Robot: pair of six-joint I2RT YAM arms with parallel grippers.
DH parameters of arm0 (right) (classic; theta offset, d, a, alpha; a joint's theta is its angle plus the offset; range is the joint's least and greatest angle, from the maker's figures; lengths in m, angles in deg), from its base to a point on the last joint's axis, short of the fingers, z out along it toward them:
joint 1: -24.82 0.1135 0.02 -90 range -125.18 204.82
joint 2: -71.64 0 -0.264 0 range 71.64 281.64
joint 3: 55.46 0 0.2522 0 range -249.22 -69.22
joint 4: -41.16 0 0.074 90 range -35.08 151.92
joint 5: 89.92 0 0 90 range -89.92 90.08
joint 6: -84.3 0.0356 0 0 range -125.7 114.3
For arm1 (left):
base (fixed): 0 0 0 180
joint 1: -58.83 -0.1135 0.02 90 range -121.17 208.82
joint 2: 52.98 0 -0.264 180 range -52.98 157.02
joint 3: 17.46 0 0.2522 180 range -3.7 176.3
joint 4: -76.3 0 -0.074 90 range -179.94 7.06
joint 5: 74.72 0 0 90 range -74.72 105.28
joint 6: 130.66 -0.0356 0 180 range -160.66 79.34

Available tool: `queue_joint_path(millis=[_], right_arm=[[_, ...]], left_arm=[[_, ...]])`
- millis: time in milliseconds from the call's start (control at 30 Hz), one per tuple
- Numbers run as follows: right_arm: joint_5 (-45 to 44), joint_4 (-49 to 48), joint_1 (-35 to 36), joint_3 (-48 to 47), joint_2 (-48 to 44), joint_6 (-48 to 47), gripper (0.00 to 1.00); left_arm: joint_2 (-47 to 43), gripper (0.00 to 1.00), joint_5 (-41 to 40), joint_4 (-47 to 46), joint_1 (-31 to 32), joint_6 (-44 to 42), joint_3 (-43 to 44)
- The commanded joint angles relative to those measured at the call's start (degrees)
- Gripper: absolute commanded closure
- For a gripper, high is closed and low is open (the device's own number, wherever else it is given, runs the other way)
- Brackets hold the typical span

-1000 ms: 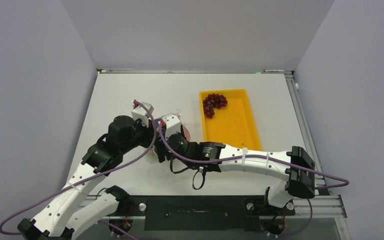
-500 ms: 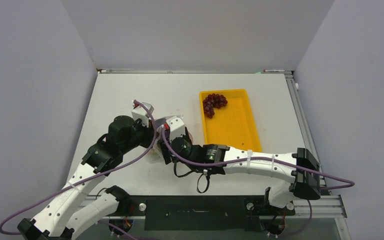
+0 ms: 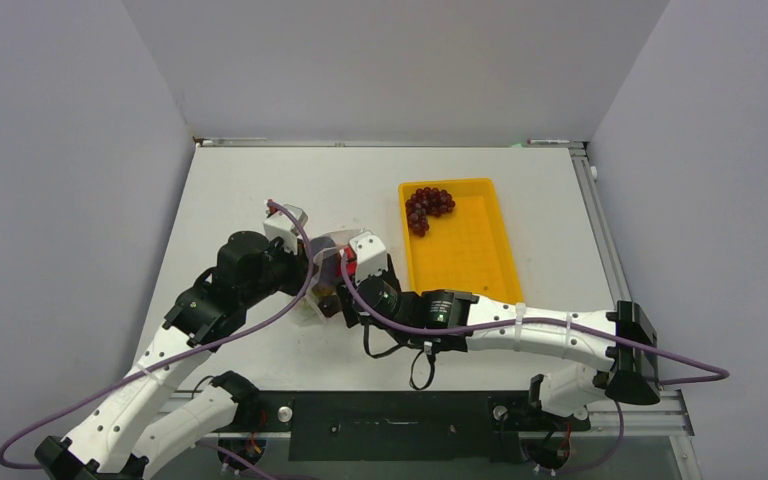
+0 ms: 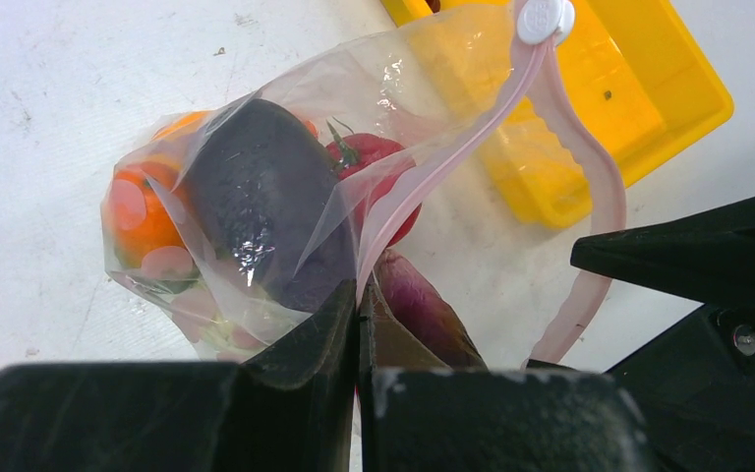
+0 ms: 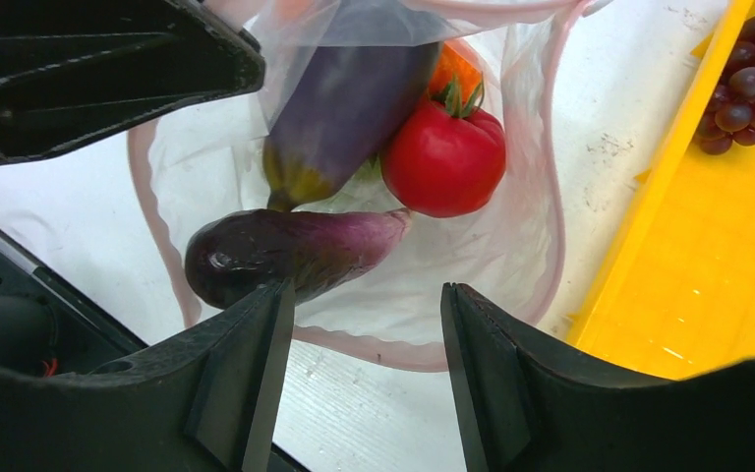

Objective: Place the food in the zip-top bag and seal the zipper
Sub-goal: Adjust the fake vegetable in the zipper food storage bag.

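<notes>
Item inspected: the zip-top bag (image 4: pixel 433 59). It is clear, floppy film, creased and glossy, and lies on the white table (image 4: pixel 59 79) at centre-left of the overhead view, just beside the yellow tray (image 5: pixel 727 295). Its mouth gapes open. The zipper (image 4: pixel 605 197), a thin ribbed pink-red strip, loops around the mouth, with a white slider (image 4: pixel 544 18) at its upper end.

Contents: a smooth dark purple eggplant (image 5: pixel 349 108), a shiny red tomato (image 5: pixel 444 157) with a green stalk, and an orange piece (image 5: pixel 457 64). A second eggplant (image 5: pixel 285 258), purple fading to pink at its tip, lies across the mouth.

The left gripper (image 4: pixel 359 300) has its fingers pinched together on the bag's edge, bottom centre of its own view. The right gripper (image 5: pixel 366 295) has its fingers apart over the mouth with nothing between them. The second eggplant sits at the lower-left finger's tip; contact cannot be judged.

The grape bunch (image 5: pixel 747 84) lies in the tray, upper right, outside the bag.
</notes>
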Motion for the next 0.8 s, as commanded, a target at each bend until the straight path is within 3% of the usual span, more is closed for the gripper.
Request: queue_joint_path(millis=[0,767], right_arm=[[0.28,-4.81,1.26,-0.07,-2.07,0.78,0.43],[-1.01,-10.63,1.87,-5.11,6.75,1.90,0.34]], left_arm=[[0.10,1.00,-0.85,-0.20,0.33,-0.46,1.29],[-0.52,1.00,-0.70,-0.29,0.68,-0.46,1.36]])
